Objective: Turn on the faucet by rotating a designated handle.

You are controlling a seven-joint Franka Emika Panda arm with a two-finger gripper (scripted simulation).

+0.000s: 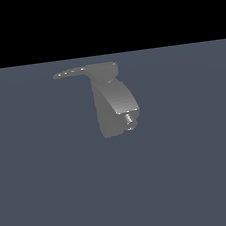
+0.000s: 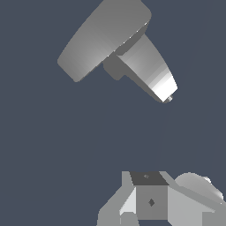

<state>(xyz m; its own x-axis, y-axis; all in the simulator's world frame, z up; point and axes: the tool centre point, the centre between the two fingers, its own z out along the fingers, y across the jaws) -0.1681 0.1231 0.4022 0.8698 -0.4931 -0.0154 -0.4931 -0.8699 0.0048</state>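
The grey metallic faucet (image 1: 112,102) stands on a dark blue-grey floor, with its chunky curved body ending in a small threaded nozzle (image 1: 129,119). The thin flat handle (image 1: 72,72) projects from the top cap toward the exterior view's left. In the wrist view the handle (image 2: 101,42) shows from above as a broad flat lever, with the faucet's spout (image 2: 150,70) beside it. My gripper (image 2: 150,201) shows only in the wrist view. Its fingers appear pressed together with nothing between them. It is well apart from the faucet and touches nothing. The arm is out of the exterior view.
A flat dark blue-grey floor (image 1: 194,175) surrounds the faucet. A black band fills the top of the exterior view. A rounded grey part of the hand (image 2: 198,187) shows beside the fingers.
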